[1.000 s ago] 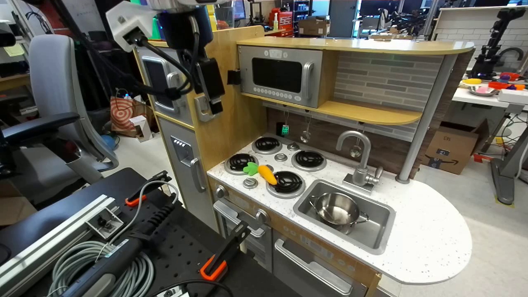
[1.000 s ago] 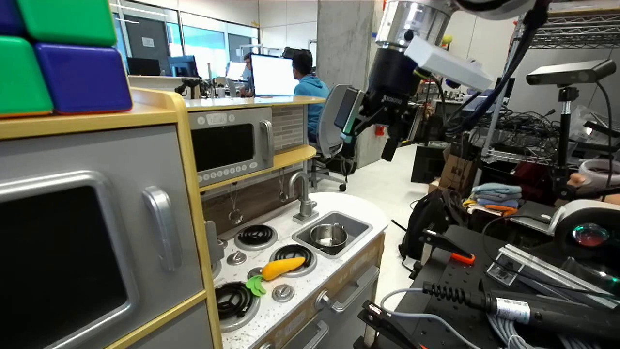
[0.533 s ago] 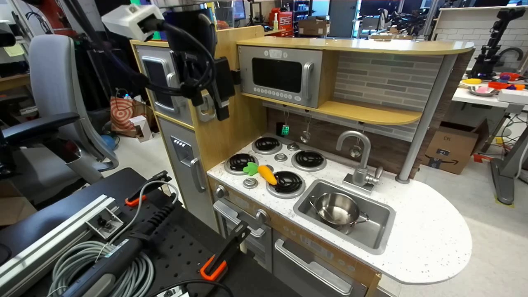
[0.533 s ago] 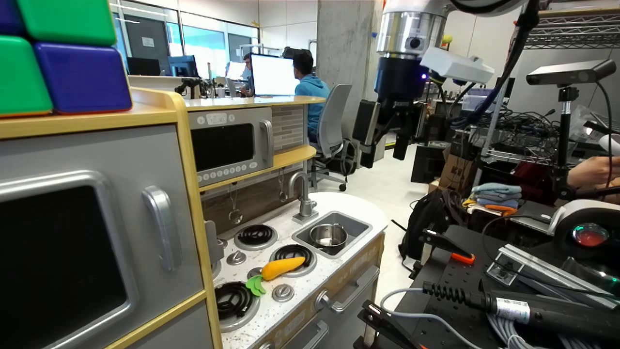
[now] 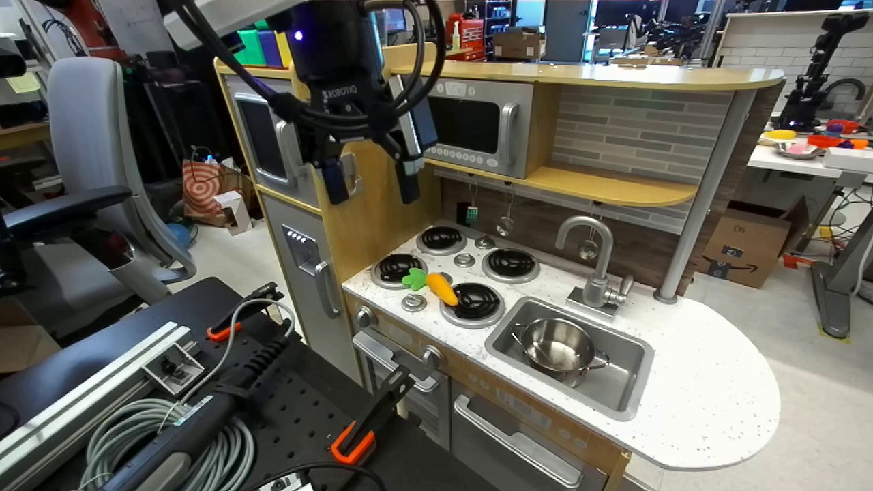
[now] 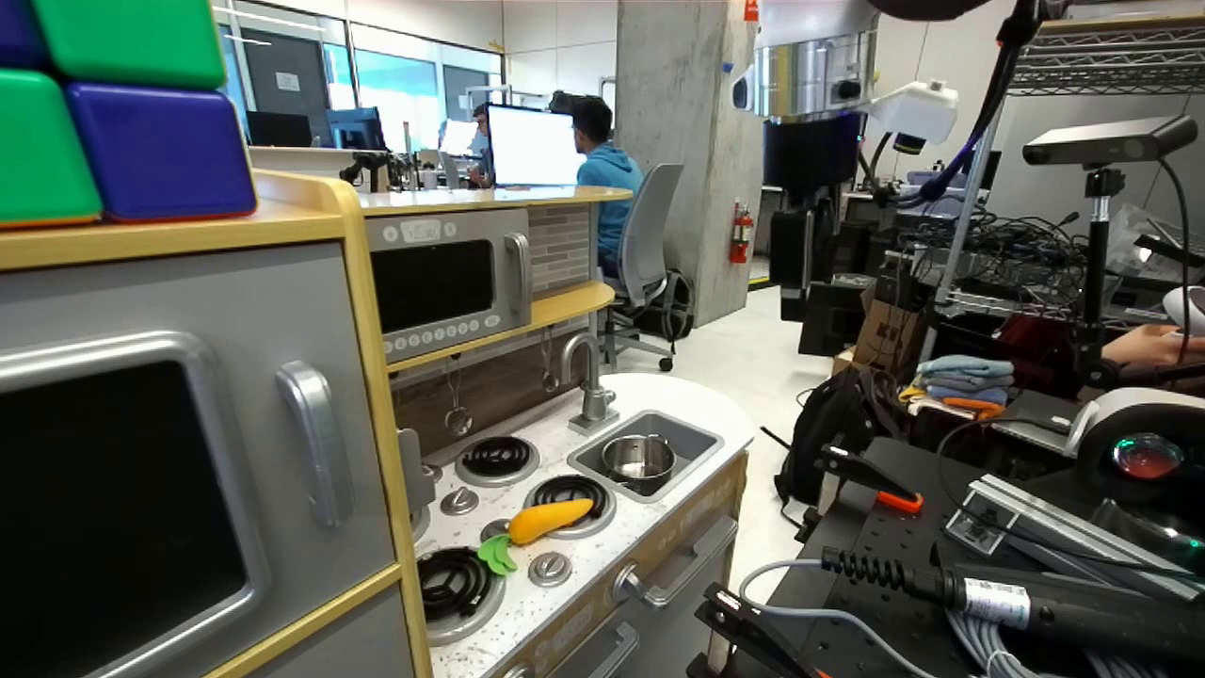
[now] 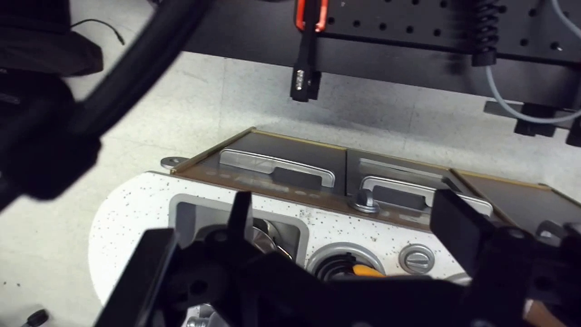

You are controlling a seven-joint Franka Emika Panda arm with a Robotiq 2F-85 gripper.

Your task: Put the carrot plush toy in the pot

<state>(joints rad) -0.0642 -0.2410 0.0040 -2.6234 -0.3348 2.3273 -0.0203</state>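
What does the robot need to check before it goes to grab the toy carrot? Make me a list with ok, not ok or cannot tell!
1. End effector open: ok, its jaws stand apart with nothing between them.
2. End effector at the carrot plush toy: not ok, it hangs high up, away from the toy.
3. Toy easy to spot: ok in both exterior views; the wrist view shows only a bit of orange.
4. Pot ready: ok, it sits in the sink with its mouth facing up.
5. Orange tip not touching the black burner: cannot tell; it reaches over the burner's edge.
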